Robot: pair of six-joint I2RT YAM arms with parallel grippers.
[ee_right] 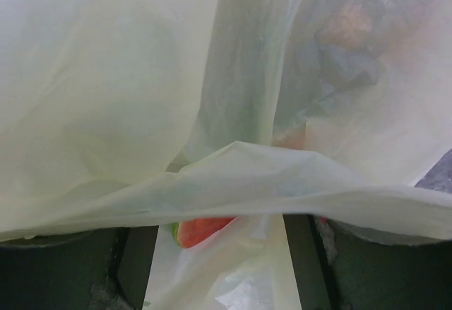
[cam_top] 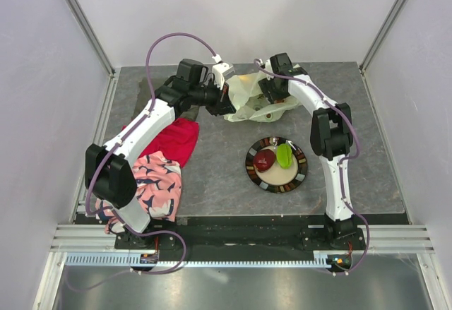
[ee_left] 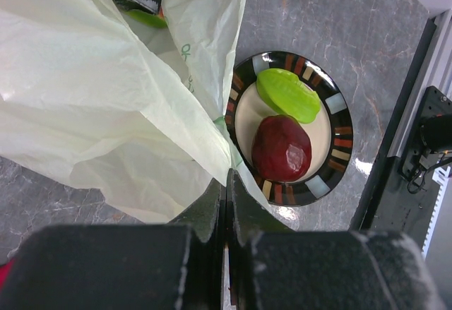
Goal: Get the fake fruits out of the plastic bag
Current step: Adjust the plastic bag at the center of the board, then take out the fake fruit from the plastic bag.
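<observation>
Bag, pale-green translucent crinkly plastic w/ dark oval prints (cam_top: 248, 107), lies at far centre of the grey stone-look surface (cam_top: 367, 112), both arms reaching into it from left and right. Left gripper (ee_left: 226, 183) is closed tight, a fold of the bag's film pinched between its fingers and pulled up. Right gripper (ee_right: 220, 253) is inside the bag, fingers standing well apart, film draped across them; nothing gripped. Between those fingers, nearer the left one, a red watermelon slice w/ green rind (ee_right: 201, 230) shows under the film, i.e. inside the bag. Other shapes deeper in the bag are too blurred to name.

Near-right of the bag sits a round plate w/ dark rim and coloured blocks (ee_left: 344, 142). On it: glossy dark red apple (ee_left: 281, 149) and bright green piece (ee_left: 286, 94), touching, green one on the right. At left, a red cloth (cam_top: 180, 140), and just nearer, a pink patterned cloth (cam_top: 159, 183).
</observation>
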